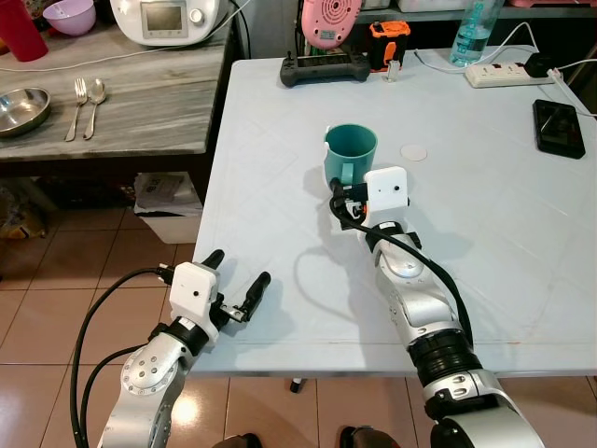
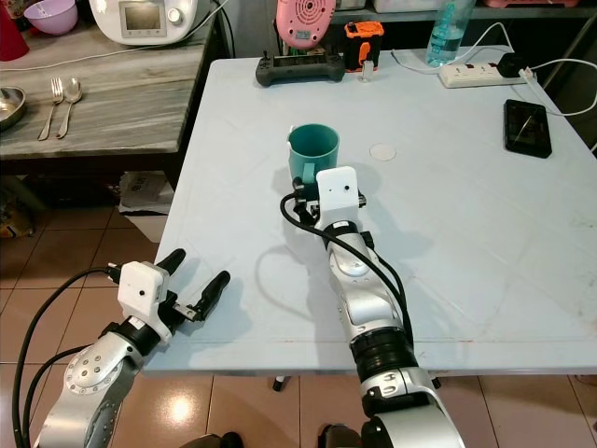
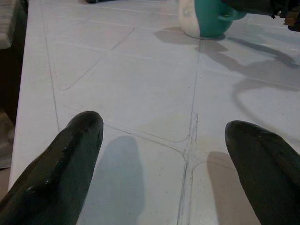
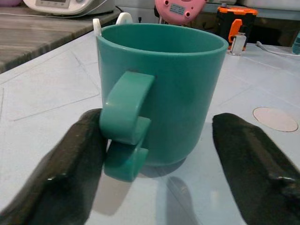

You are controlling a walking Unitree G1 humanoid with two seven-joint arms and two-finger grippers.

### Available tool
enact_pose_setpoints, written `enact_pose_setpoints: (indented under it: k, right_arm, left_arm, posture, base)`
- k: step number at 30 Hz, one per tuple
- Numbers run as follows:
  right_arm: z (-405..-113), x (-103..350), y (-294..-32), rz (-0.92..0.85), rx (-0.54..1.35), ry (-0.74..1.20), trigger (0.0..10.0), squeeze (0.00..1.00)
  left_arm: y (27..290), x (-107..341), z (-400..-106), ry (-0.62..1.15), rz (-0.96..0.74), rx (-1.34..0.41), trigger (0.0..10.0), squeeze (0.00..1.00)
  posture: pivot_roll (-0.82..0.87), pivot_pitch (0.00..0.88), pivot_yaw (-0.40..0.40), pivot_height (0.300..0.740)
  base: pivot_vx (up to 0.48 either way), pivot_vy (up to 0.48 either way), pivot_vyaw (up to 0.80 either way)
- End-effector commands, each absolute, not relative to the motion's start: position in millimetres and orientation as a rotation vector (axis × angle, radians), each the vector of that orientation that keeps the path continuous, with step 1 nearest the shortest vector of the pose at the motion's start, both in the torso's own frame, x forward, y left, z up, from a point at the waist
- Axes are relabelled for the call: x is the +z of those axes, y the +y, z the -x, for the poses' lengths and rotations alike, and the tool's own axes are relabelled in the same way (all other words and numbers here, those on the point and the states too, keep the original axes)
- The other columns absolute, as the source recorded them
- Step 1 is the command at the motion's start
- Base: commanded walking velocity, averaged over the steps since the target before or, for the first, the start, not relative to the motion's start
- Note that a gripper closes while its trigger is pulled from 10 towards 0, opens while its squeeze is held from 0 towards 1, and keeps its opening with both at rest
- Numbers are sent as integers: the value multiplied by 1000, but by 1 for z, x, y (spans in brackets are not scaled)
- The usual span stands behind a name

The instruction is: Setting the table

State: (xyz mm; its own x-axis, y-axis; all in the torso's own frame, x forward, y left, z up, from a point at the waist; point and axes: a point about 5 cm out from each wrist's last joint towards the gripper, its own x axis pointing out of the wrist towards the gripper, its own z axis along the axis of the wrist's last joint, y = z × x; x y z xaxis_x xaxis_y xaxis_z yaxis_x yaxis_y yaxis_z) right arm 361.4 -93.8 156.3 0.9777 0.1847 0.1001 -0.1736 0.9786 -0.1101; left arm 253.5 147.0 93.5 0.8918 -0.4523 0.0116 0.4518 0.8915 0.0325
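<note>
The right gripper sits low over the white table, its two black fingers spread wide to either side of a teal mug. The mug stands upright just ahead of the fingertips, its handle turned toward the gripper. In the right wrist view one finger lies against or just beside the handle, while the other is set apart from the mug's wall; the fingers have not closed on anything. The mug's inside shows no contents as far as can be seen.

Broad bare tabletop lies around the right gripper on its near side and to its right. A small pale disc lies on the surface just right of the mug. Further off to the right, a black phone lies near the table's right edge. Beyond the mug, along the far edge, sit a black handheld controller, a pink device, an orange-and-black item, a clear bottle and a white power strip.

The left gripper hovers at the table's near left corner, well apart from the mug, fingers parted and holding nothing.

To the left, across a narrow gap from the table's left edge, a grey counter carries a steel bowl, a fork, a spoon, a purple bowl and a white appliance. Tiled floor lies below.
</note>
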Motion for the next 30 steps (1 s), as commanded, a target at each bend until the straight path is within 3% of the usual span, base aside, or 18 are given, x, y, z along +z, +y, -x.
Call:
enact_pose_setpoints:
  k: [1,2,3,9,10,11,26,30]
  right_arm:
    - [-363,160,-92,94,184,-126,1804,0]
    - [-363,160,-92,95,186,-126,6706,0]
    - [-363,160,-92,93,190,-127,10000,0]
    - [-365,164,-89,107,197,-154,10000,0]
    - [-366,164,-90,114,189,-160,627,0]
    - [-366,165,-91,115,187,-162,0,0]
    - [-366,161,-93,114,195,-156,0,0]
    - [-366,160,-96,118,190,-151,0,0]
  left_arm:
    - [147,90,-252,1,-26,-478,10000,0]
    - [147,90,-252,1,-26,-478,10000,0]
    - [147,90,-252,1,-26,-477,10000,0]
    - [146,90,-253,2,-27,-475,10000,0]
    - [146,90,-253,2,-26,-473,10000,0]
    - [145,90,-253,1,-25,-473,10000,0]
    - [141,89,-254,-9,-13,-480,10000,0]
    - [133,97,-251,-61,38,-557,10000,0]
  posture:
    - [-125,171,53,740]
    - [-125,170,54,740]
    - [-125,170,54,740]
    - [-127,170,55,740]
    - [-127,170,55,740]
    - [-127,171,53,740]
    - [-136,170,45,740]
    - [-140,167,41,740]
  base:
    - [0,0,0]
    - [0,0,0]
    - [0,0,0]
    - [0,0,0]
    - [0,0,0]
    - [0,0,0]
    - [0,0,0]
    - [0,0,0]
